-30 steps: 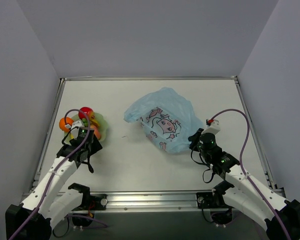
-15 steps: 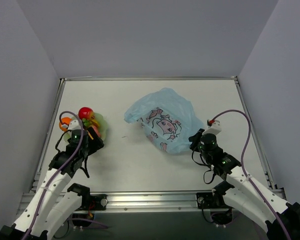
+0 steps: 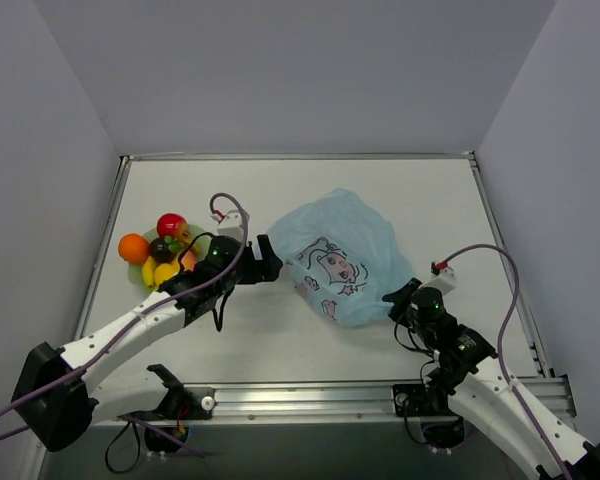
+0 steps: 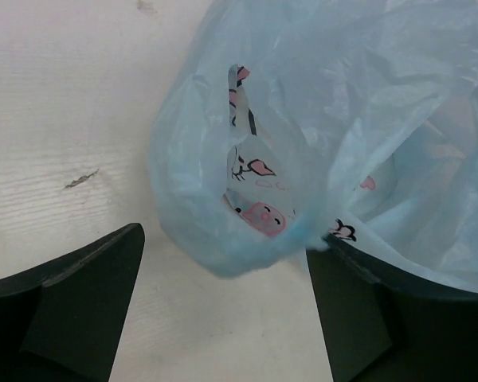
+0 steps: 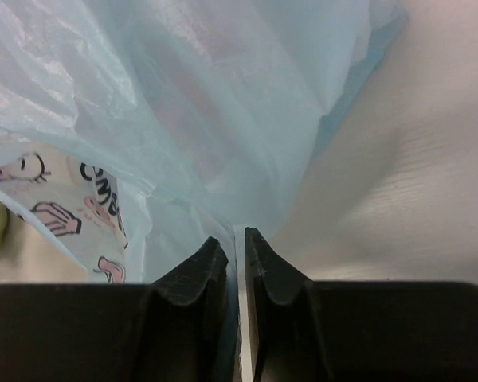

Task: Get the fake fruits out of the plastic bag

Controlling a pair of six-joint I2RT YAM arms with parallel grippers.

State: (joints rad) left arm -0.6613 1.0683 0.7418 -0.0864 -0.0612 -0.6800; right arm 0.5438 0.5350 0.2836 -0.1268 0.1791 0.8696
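Two risks: the right gripper's (image 5: 234, 239) thin pinch on the crinkly translucent light-blue plastic bag (image 3: 345, 250) may slip, and the wide-spread left gripper (image 4: 223, 239) may grab only film.

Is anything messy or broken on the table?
Nothing is spilled or broken. The bag lies crumpled, with its near corner pinched in the right gripper. The fruits sit in a neat pile at the left. One small dark scuff marks the table beside the bag.
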